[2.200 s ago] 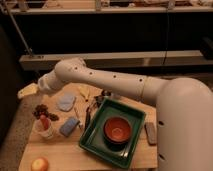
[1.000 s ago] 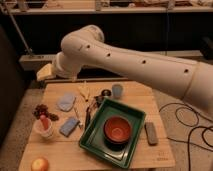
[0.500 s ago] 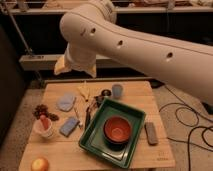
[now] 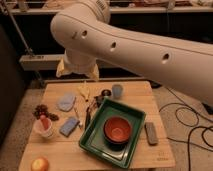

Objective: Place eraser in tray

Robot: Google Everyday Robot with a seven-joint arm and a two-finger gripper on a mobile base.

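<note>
The hand (image 4: 77, 75) hangs above the far left of the pale wooden worktop (image 4: 145, 95), its yellowish fingers (image 4: 62, 69) spread apart and empty. The small dark grey-brown rectangular eraser (image 4: 151, 133) lies on the worktop just right of the large dark-green plastic tray (image 4: 95, 142), which holds an orange-red bowl (image 4: 118, 129).

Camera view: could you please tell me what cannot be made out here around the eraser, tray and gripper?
All in the camera view:
- Gripper, open above the table's far edge: its upper part is hidden behind the arm.
- Tray: the floor under the orange bowl is hidden by it.
- Eraser, right of the tray: surface detail too small.
- Dark items by the tray's left rim: too dim to name.
- Round fruit: cut off by the bottom edge.
</note>
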